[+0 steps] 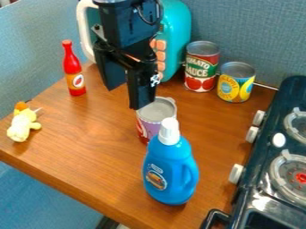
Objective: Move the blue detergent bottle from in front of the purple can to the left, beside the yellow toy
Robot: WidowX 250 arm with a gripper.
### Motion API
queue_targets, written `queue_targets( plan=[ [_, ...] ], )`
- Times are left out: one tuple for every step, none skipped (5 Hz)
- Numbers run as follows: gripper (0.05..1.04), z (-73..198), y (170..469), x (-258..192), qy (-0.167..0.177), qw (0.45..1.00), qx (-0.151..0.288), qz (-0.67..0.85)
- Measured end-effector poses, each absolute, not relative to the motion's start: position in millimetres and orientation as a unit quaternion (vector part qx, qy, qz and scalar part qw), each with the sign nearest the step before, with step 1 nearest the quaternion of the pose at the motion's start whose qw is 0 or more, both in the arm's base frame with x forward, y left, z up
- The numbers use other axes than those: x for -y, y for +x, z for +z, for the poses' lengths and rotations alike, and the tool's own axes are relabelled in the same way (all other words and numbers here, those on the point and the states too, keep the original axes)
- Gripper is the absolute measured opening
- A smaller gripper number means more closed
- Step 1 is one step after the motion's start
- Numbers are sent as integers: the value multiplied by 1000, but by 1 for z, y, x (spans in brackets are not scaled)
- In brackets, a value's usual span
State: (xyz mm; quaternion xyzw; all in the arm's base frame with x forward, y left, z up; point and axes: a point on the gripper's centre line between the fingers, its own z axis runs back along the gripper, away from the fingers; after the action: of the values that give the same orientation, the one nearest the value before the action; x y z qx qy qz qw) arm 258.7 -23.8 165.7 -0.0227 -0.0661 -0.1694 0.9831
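Camera view: the gripper [126, 96], its fingers apart, hangs near a round, purple-labelled can [147, 120] on the wood-grain table [90, 152], behind a smooth, blue, white-capped bottle [170, 172].

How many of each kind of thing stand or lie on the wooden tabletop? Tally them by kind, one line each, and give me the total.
Bottles: 2 (red bottle, blue bottle)
Cans: 3 (purple can, tomato sauce can, yellow can)
Small soft toys: 1 (yellow toy)
Appliances: 1 (teal appliance)
Total: 7
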Motion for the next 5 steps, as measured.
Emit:
queue_targets(
  plan=[
    [1001,160,258,24,-23,984,55,-168],
    [1001,160,254,37,-11,982,47,-182],
    [1001,166,249,42,-20,981,50,-189],
    [1001,166,251,44,-23,982,55,-179],
    [1001,154,256,64,-27,985,36,-164]
  ],
)
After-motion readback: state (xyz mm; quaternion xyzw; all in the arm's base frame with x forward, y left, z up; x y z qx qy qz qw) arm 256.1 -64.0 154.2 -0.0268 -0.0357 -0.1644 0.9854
